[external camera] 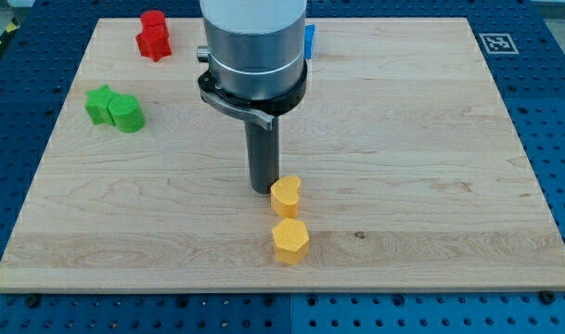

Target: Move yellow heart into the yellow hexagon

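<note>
Starting nearest the frame's bottom, I count one yellow hexagon block [289, 241] just below centre, and just above it, close but seemingly with a thin gap, one yellow heart block [285, 197]. My tip [263, 188] sits against the heart's upper-left edge, so the push line runs down and slightly rightward. The risk I judge: that offset contact could spin the heart or slide it past the hexagon's right side, or a firm push could shunt the hexagon toward the wooden tabletop [430, 204] bottom edge. There is no pincer on this rig, only the rod, so no opening or closing to report. Farther up, at left, two green blocks [115, 109] touch. At upper left stand two red blocks [153, 35]. One blue block [311, 41] peeks from behind the arm at top.
</note>
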Robot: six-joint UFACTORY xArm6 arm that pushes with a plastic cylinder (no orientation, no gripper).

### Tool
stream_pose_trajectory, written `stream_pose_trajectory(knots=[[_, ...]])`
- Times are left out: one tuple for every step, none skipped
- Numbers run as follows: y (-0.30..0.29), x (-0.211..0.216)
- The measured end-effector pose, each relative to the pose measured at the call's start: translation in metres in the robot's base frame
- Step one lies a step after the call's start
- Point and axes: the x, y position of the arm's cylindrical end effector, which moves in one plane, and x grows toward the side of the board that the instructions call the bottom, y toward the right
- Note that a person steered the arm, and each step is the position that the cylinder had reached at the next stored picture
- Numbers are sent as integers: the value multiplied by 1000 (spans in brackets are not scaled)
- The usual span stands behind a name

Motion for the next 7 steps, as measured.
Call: stream_pose_trajectory(knots=[[-9, -15], [4, -25], [30, -24], [34, -17], [35, -8], [36, -5], [36, -5]])
